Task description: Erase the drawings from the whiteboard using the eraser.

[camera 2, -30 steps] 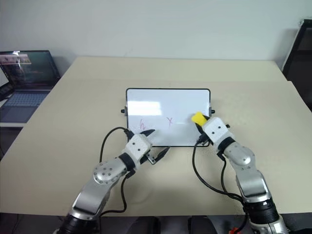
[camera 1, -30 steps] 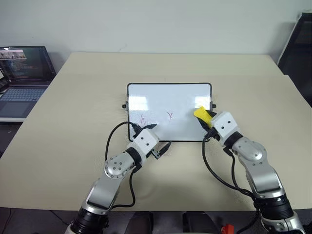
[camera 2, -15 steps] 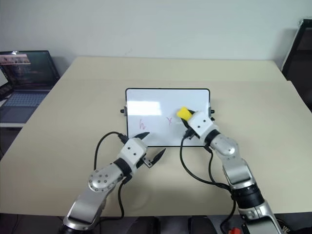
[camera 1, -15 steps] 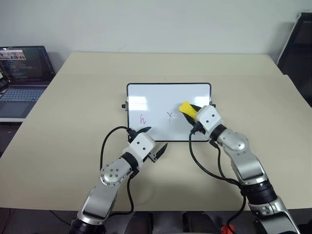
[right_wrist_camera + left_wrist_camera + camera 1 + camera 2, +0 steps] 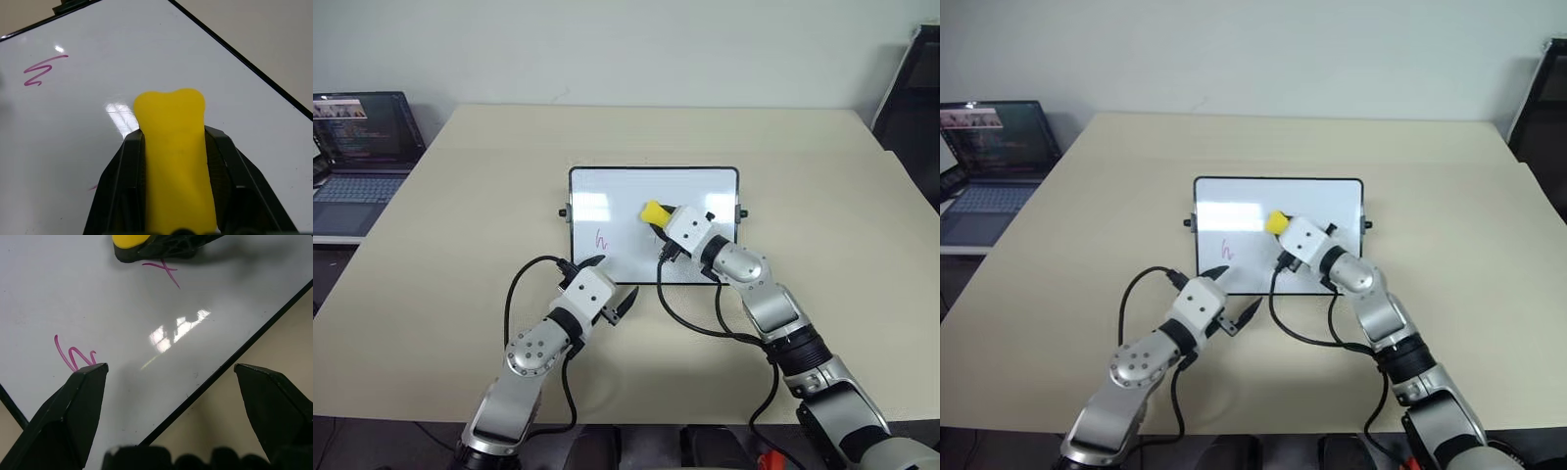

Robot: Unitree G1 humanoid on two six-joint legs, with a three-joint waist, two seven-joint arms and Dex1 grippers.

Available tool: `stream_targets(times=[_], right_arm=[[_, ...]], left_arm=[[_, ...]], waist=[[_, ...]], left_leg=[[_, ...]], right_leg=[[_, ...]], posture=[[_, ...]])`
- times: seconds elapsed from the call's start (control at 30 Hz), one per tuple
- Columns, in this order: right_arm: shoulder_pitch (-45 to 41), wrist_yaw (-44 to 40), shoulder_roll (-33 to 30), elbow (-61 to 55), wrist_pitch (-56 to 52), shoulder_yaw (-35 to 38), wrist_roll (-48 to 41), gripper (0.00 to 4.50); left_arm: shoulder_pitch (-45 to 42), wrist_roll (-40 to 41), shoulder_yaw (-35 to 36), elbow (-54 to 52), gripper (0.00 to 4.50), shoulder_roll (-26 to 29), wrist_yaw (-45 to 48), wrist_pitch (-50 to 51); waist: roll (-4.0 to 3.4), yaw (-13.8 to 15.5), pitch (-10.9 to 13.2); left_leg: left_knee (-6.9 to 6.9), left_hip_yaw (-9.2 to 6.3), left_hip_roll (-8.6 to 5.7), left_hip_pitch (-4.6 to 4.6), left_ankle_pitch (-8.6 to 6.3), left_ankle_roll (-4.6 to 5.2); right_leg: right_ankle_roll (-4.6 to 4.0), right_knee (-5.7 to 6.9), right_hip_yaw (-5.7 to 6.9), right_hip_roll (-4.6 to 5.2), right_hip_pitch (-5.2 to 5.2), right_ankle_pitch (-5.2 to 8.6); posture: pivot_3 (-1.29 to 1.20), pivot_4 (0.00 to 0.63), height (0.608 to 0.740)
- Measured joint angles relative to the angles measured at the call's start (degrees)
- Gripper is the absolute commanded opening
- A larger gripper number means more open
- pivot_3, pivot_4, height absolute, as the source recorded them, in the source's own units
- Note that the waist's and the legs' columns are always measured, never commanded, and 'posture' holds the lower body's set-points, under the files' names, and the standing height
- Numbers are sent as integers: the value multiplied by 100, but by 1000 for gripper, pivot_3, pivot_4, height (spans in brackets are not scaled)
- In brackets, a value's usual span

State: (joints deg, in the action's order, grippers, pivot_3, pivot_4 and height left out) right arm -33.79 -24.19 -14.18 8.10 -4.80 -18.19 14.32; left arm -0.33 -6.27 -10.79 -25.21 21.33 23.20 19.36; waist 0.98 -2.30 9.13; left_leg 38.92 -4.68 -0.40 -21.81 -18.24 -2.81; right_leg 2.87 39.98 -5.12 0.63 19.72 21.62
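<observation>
Table (image 5: 822, 196): a beige top on which the whiteboard is laid flat, near the middle.
Laptop (image 5: 357, 157): seen open at the far left, beside the table, well apart from the board.
Whiteboard (image 5: 607, 196): a white board with a thin dark frame, its long side set across the view; a glare patch is seen on its left half.
Right gripper (image 5: 658, 221): reached over the board's middle; its jaws are clamped on the eraser.
Left gripper (image 5: 608, 284): held at the board's near edge, left of centre; its jaws are spread wide apart and nothing is held between them.
Eraser (image 5: 176, 161): a yellow block with a dark underside, gripped lengthwise between the right fingers (image 5: 122, 191), its free end held above the board just past the x.
Drawings: a pink squiggle (image 5: 601, 239) is seen on the board's left part, near the left gripper; a small x (image 5: 166, 270) is partly covered by the eraser.
</observation>
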Motion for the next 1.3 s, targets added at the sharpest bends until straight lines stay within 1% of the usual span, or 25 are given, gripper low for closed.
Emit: stream_targets(times=[0.27,0.43,0.63,0.7,0.8,0.97,1.13,1.3], right_arm=[[265,-208,-121,-341,-238,-111,44,1298],[818,-545,-381,-887,-436,-241,41,1298],[1190,-692,-557,-1264,-616,-280,30,1298],[1207,-662,-486,-1275,-669,-218,-35,1298],[1184,-427,-249,-1221,-670,99,-257,1298],[958,-110,-82,-1068,-514,440,-394,1298],[695,130,-26,-816,-453,458,-301,1298],[668,137,-73,-770,-429,369,-195,1298]], left_arm=[[-43,2,-2,-132,4500,-23,-4,77],[-84,6,-5,-135,4500,-25,0,145],[-130,14,-20,-136,4500,-31,11,145],[-133,16,-22,-136,4500,-33,17,145],[-145,29,-28,-135,4500,-35,48,142],[-185,33,-97,-120,4500,-41,115,138],[-239,36,-125,-114,4500,-54,119,136],[-195,37,-119,-117,4500,-23,119,136]], waist=[[1,9,-3],[1,33,-4],[2,41,-5],[2,41,-5],[2,41,-4],[2,37,-3],[0,30,-2],[0,28,-2]], left_leg=[[2,-3,0,7,-3,5],[3,-4,-1,7,-3,6],[3,-6,-1,10,-3,6],[3,-6,-1,9,-3,6],[3,-6,-1,7,-3,6],[-2,-4,-1,2,-2,3],[-2,0,0,-3,-1,2],[-2,1,0,-2,-1,3]], right_leg=[[0,3,1,0,-9,0],[0,1,1,0,-12,0],[0,2,1,0,-16,0],[0,2,2,0,-16,0],[0,1,1,0,-14,0],[0,-1,1,0,-5,0],[0,-1,0,0,3,0],[0,0,-2,0,2,0]], posture=[[0,150,740],[0,150,740],[0,150,740],[0,150,740],[0,150,740],[0,150,740],[0,150,740],[0,150,740]])
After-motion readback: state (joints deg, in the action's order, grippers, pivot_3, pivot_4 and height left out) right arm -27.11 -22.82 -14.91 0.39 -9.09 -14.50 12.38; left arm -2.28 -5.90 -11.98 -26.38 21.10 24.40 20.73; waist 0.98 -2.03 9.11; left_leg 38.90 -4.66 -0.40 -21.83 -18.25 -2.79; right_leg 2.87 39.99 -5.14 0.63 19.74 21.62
